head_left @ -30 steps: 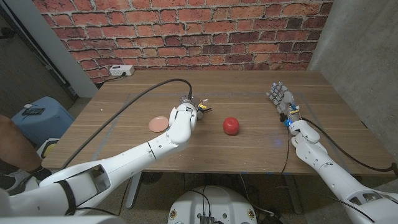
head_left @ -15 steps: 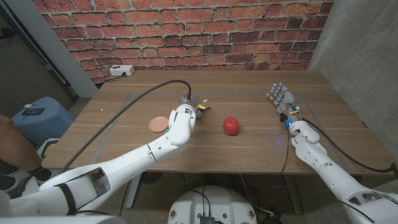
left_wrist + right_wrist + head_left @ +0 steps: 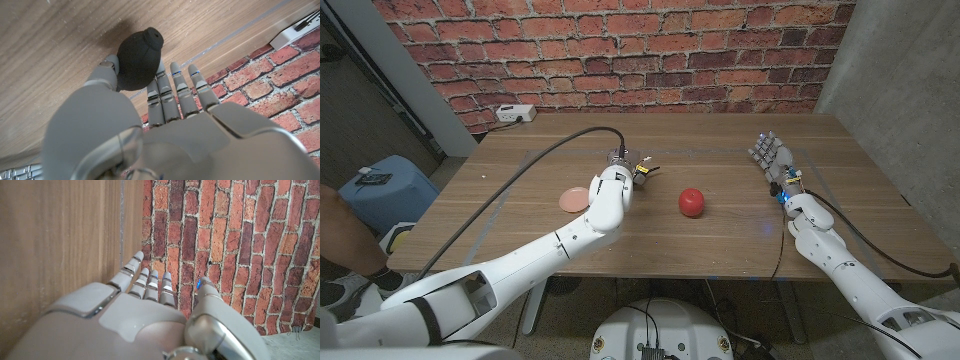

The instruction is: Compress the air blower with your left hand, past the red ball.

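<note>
The black rubber air blower (image 3: 137, 60) is just above the wooden table (image 3: 720, 235), its nozzle end pointing away from my wrist. My left hand (image 3: 623, 166) holds it, the bulb sitting between the thumb (image 3: 106, 70) and the straight fingers (image 3: 170, 90), which touch its two sides. In the head view the hand hides most of the blower; a dark bit (image 3: 644, 171) pokes out at its right. The red ball (image 3: 692, 201) rests nearer to me and to the right of that hand. My right hand (image 3: 771, 159) stands at the table's right side, fingers apart, holding nothing.
A small pink disc (image 3: 575, 198) lies left of my left forearm. A white power strip (image 3: 516, 113) sits at the table's far left edge below the brick wall. A blue bin (image 3: 382, 192) and a person's leg (image 3: 342, 235) are beside the table's left end.
My left hand has edged slightly farther from me with the blower. The ball and my right hand have not moved.
</note>
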You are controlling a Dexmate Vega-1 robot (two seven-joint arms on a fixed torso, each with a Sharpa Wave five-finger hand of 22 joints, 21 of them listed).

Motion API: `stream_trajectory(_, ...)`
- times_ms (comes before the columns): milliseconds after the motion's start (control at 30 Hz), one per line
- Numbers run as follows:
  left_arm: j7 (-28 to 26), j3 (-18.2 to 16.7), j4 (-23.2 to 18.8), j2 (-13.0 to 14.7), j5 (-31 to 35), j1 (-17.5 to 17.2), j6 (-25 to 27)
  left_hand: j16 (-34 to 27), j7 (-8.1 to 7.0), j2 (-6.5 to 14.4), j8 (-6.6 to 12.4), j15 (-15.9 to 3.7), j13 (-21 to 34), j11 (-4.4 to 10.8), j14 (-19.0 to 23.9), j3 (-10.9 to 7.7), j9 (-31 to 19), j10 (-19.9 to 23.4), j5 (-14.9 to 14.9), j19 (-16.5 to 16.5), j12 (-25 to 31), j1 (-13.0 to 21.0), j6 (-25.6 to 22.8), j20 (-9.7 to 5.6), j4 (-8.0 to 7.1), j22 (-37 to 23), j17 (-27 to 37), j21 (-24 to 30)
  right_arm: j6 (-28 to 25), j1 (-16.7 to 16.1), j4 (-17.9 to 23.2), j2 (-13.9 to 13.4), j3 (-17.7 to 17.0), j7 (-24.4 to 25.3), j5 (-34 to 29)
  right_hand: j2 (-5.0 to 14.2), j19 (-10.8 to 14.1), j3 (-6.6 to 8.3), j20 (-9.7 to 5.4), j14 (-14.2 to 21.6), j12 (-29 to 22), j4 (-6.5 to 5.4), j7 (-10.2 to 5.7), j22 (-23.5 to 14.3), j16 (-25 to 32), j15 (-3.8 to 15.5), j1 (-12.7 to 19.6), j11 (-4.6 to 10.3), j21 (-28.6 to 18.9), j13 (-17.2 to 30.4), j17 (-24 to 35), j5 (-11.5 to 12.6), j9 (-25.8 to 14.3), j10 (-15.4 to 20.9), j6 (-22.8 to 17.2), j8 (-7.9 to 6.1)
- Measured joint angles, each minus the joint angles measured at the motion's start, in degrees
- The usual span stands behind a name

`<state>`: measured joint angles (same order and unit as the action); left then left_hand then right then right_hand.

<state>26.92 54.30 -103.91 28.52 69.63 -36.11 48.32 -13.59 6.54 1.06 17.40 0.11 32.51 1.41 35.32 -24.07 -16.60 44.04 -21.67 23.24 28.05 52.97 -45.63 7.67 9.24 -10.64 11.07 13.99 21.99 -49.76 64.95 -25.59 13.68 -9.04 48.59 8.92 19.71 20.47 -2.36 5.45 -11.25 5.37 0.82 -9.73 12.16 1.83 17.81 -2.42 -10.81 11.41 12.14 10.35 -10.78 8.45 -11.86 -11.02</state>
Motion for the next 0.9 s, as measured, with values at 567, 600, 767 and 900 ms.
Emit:
stream_trajectory(567,-4.22,-2.13,-2.24,0.50,-5.81,-0.16,0.14,0.00,-0.24,0.16,-0.01,0.21,0.31,0.22,-0.22,0.39,-0.32,-0.25,0.00,0.00,-0.01,0.29,0.24,0.00,-0.08,-0.17,-0.01,-0.24,-0.27,-0.30,1.23,-0.59,-0.04,1.03,-0.56,0.00,0.00,0.00,0.00,0.00,0.00,0.00,0.00,0.00,0.00,0.00,0.00,0.00,0.00,0.00,-0.01,0.00,0.00,0.00,0.00,0.00)
stream_trajectory(600,-4.49,-2.22,-2.34,0.53,-6.19,-0.16,0.18,0.08,-0.30,0.26,-0.01,0.21,0.31,0.22,-0.22,0.39,-0.32,-0.25,0.00,0.00,-0.01,0.39,0.30,0.00,-0.08,-0.17,-0.01,-0.24,-0.28,-0.33,1.32,-0.64,-0.04,1.11,-0.58,0.00,0.00,0.00,0.00,0.00,0.00,0.00,0.00,0.00,0.00,0.00,0.00,0.00,0.00,0.00,-0.01,0.00,0.00,0.00,0.00,0.00)
stream_trajectory(767,-6.17,-2.78,-2.94,0.69,-8.61,-0.08,0.33,0.27,-0.52,0.27,-0.01,0.21,0.57,0.22,-0.22,0.39,-0.56,-0.25,0.00,0.00,-0.01,0.41,0.10,0.00,-0.08,-0.17,-0.01,-0.24,-0.35,-0.44,1.74,-0.80,-0.06,1.42,-0.73,0.00,0.00,0.00,0.00,0.00,0.00,0.00,0.00,0.00,0.00,0.00,0.00,0.00,0.00,0.00,-0.01,0.00,0.00,0.00,0.00,0.00)
stream_trajectory(900,-7.23,-2.93,-3.32,0.94,-10.49,0.23,0.41,0.27,-0.53,0.27,-0.01,0.21,0.57,0.34,-0.22,0.39,-0.60,-0.38,0.00,0.00,-0.02,0.41,0.10,0.00,-0.08,-0.17,-0.01,-0.24,-0.41,-0.53,2.13,-0.95,-0.08,1.68,-0.82,0.00,0.00,0.00,0.00,0.00,0.00,0.00,0.00,0.00,0.00,0.00,0.00,0.00,0.00,0.00,-0.01,0.00,0.00,0.00,0.00,0.00)
